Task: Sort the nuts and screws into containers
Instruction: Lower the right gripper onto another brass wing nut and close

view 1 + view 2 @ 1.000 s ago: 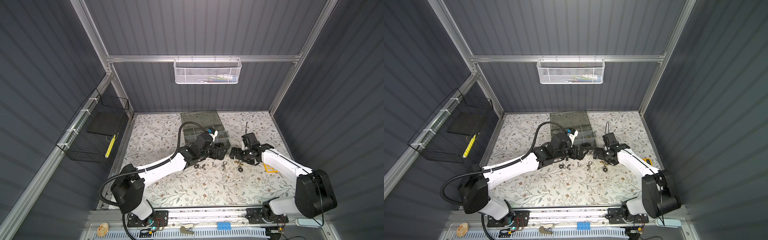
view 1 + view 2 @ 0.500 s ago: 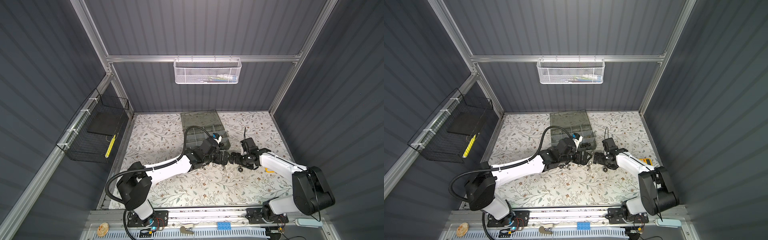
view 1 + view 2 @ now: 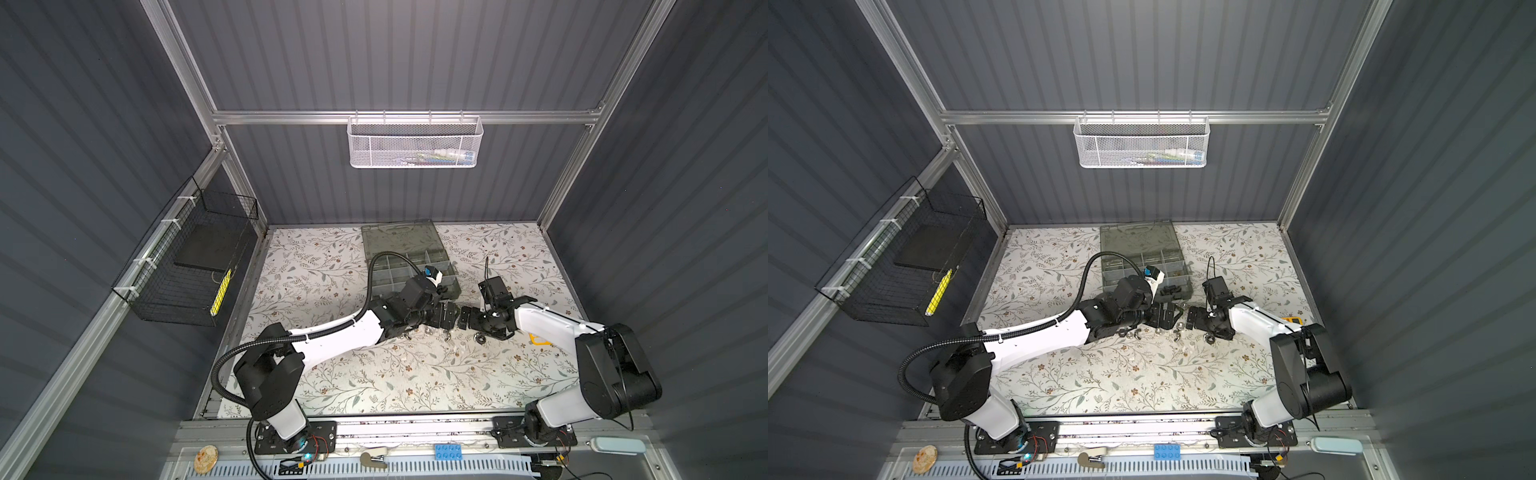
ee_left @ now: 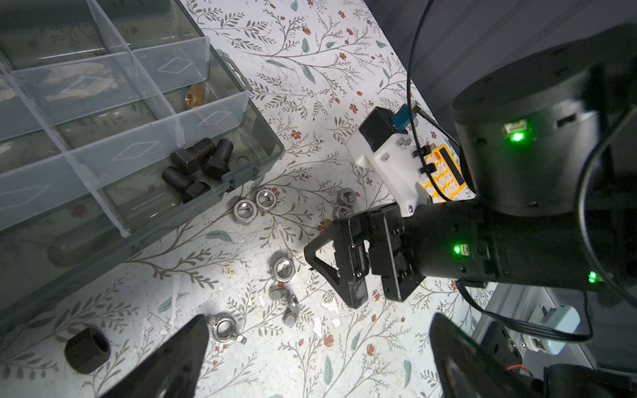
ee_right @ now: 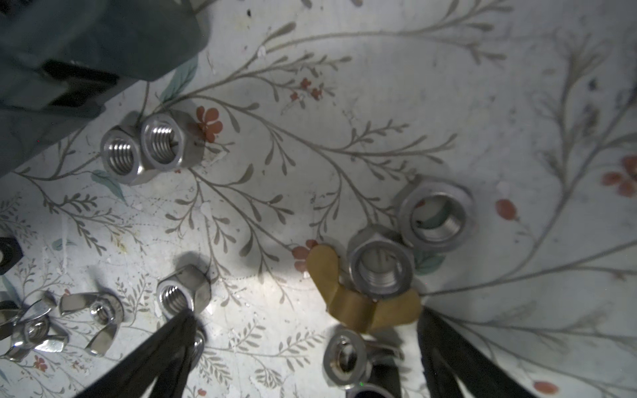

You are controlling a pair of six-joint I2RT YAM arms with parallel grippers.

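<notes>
Screws and nuts (image 4: 279,268) lie mostly loose on the floral mat (image 3: 374,374) just beside the open grey-green organiser case (image 3: 399,241): silver hex nuts (image 5: 160,143) with bright threads, two of them touching, silver wing nuts (image 5: 93,320), a brass wing nut (image 5: 362,303) lying against one of the hex nuts, and one black hex nut (image 4: 88,349). Three black hex-head bolts (image 4: 196,165) sit together in a corner compartment of the case, and a brass piece (image 4: 193,96) shows in the compartment next to it. Left gripper (image 4: 319,320) and right gripper (image 5: 305,315) face each other over the scatter, the right one low and the left one well above it, both spread wide and holding nothing.
</notes>
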